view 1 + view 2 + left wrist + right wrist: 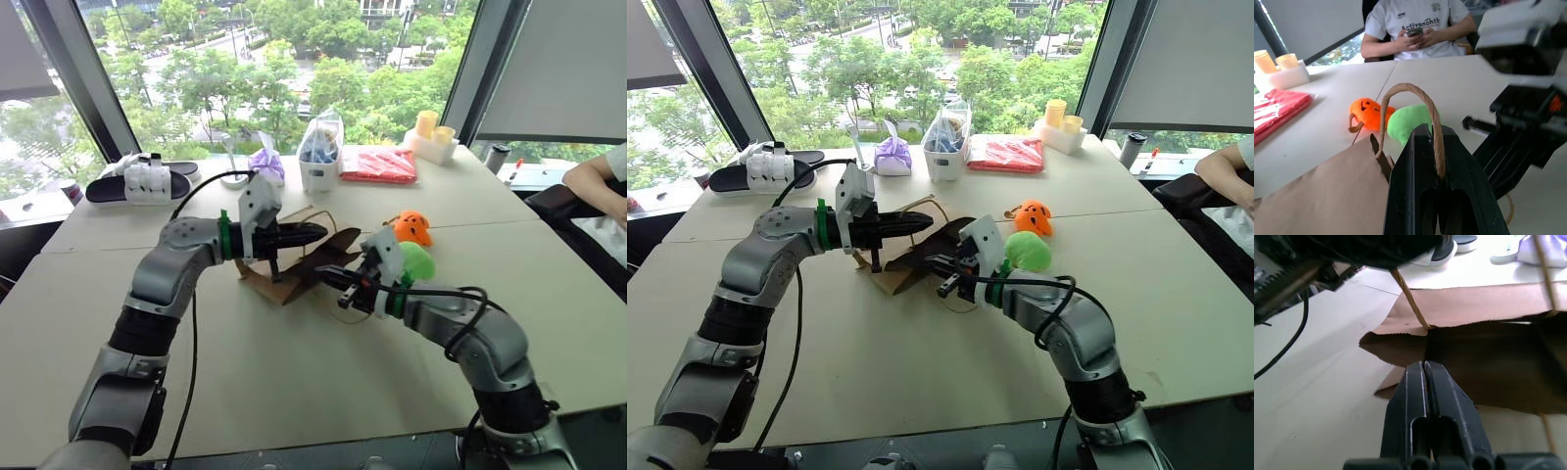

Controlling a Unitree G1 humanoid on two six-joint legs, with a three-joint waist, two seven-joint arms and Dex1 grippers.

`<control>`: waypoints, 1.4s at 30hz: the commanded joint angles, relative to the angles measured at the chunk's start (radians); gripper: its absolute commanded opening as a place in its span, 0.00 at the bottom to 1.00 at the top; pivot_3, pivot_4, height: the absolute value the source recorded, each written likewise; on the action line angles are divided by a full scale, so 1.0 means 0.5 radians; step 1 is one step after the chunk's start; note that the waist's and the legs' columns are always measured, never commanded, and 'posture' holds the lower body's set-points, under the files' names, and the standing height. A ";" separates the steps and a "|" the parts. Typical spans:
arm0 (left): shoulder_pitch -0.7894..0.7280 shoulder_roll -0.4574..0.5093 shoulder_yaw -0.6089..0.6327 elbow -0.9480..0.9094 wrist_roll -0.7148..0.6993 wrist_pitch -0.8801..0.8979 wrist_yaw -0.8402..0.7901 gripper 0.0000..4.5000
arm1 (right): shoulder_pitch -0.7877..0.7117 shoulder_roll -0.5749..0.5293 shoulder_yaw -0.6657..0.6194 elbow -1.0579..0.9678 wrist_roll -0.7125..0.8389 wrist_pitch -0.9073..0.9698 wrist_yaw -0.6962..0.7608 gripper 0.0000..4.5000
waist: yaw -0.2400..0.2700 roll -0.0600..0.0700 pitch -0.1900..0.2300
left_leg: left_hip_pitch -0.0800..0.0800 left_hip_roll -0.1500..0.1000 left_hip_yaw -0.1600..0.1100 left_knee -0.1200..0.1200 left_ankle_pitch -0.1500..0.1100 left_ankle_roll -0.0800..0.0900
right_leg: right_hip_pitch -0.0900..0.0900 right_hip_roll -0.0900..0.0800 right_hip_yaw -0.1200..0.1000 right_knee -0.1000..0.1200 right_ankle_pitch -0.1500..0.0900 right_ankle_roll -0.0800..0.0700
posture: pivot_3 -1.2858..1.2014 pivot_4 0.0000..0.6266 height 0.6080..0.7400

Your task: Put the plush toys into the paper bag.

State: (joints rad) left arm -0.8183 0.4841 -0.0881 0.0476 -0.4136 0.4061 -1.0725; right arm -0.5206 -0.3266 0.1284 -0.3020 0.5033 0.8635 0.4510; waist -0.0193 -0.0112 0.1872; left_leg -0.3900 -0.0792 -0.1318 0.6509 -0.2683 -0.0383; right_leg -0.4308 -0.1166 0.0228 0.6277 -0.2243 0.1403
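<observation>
While the left claw [1437, 169] grips the bag's [294, 269] handle [1410, 110], the right claw [1425, 377] is clenched at its mouth, toys [415, 245] just beside.

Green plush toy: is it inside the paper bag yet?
No, the green plush toy lies on the table beside the orange plush toy, outside the paper bag.

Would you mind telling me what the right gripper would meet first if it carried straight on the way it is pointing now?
Most likely the paper bag: the shut right gripper points into its dark open mouth, just ahead of the fingertips.
</observation>
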 commanded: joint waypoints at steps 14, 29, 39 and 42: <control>-0.026 0.051 0.191 -0.221 -0.178 0.183 0.134 0.00 | -0.532 0.419 0.180 1.403 -0.621 -0.825 0.000 0.01 | -0.028 0.000 0.000 | 0.000 0.000 0.000 -0.004 0.009 -0.015 | -0.004 0.000 0.001 0.003 0.000 0.000 | 0.52 0.24 1.00; -0.474 0.235 0.358 0.535 0.011 -0.223 0.149 0.00 | -0.354 0.466 0.293 1.493 -0.923 -0.892 0.005 0.01 | -0.065 0.000 -0.001 | 0.000 -0.002 -0.002 -0.007 0.011 -0.019 | -0.009 0.000 0.001 0.006 0.000 0.000 | 0.52 0.24 1.00; 0.047 0.116 0.143 -0.335 -0.274 0.169 0.015 0.00 | -0.265 0.370 0.102 0.627 -0.751 -0.427 0.042 0.01 | -0.053 0.000 0.000 | -0.003 -0.001 -0.007 -0.006 0.011 -0.019 | -0.011 -0.001 0.003 0.006 0.000 0.000 | 0.52 0.24 1.00; 0.132 0.114 0.121 -0.433 -0.283 0.198 0.028 0.00 | -0.235 0.316 0.082 0.391 -0.691 -0.237 0.056 0.01 | -0.051 0.000 -0.001 | -0.002 0.000 -0.007 -0.006 0.010 -0.018 | -0.012 0.000 0.003 0.008 0.000 -0.001 | 0.52 0.24 1.00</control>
State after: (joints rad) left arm -0.7445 0.5356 -0.0389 -0.1192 -0.5369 0.5002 -1.0643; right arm -0.6395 -0.1669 0.1841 -0.0248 0.1320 0.6998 0.4734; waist -0.0447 -0.0111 0.1869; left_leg -0.3912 -0.0793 -0.1352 0.6479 -0.2636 -0.0465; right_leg -0.4365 -0.1167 0.0242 0.6315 -0.2242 0.1400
